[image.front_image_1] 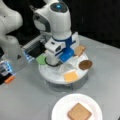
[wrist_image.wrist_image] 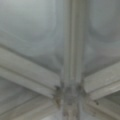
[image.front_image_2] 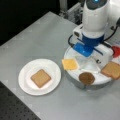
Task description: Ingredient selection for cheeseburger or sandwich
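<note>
Gripper (image.front_image_1: 65,58) low over centre of white divided turntable tray (image.front_image_1: 53,75), at the hub where the radial dividers meet; wrist view fills with those ribs (wrist_image.wrist_image: 71,82) and shows no fingertips, so open or closed: cannot tell. Nothing visibly carried. One toast square (image.front_image_2: 40,78) already flat on white paper plate (image.front_image_2: 53,68) on the bench (image.front_image_2: 37,37), as sandwich base; corners point diamond-wise toward a front view's edges, no real long axis. Remaining ingredients sit around tray rim: yellow cheese square (image.front_image_2: 69,64), dark brown patty (image.front_image_2: 86,78), second toast square (image.front_image_2: 111,70), red tomato round (image.front_image_2: 116,51) partly behind the arm, green lettuce disc (image.front_image_1: 41,59) at a front view's left. Judgement: selection step in hand; doing it well means leaving the hub, centring over one compartment, descending square to the flat piece and clearing the dividers, gripping across opposite edges.
</note>
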### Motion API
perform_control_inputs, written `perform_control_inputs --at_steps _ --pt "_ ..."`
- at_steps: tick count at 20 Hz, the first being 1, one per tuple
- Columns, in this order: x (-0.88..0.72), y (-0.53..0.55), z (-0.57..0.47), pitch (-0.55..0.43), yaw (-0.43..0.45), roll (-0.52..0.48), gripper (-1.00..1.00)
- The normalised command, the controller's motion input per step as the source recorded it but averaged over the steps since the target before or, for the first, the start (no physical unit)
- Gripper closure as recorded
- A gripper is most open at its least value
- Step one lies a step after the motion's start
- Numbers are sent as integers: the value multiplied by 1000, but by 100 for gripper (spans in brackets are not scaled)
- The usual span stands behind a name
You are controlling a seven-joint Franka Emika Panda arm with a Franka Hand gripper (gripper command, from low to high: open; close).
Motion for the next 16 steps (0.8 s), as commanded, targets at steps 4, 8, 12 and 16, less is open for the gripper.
perform_control_inputs --at_steps 4,8,12,16 --pt "-258 125 -139 -131 -109 52 -100" --pt "-207 120 -229 -166 -109 72 -100" --pt "-157 105 -239 -181 -103 93 -100" --pt "-165 88 -201 -184 -91 93 -100"
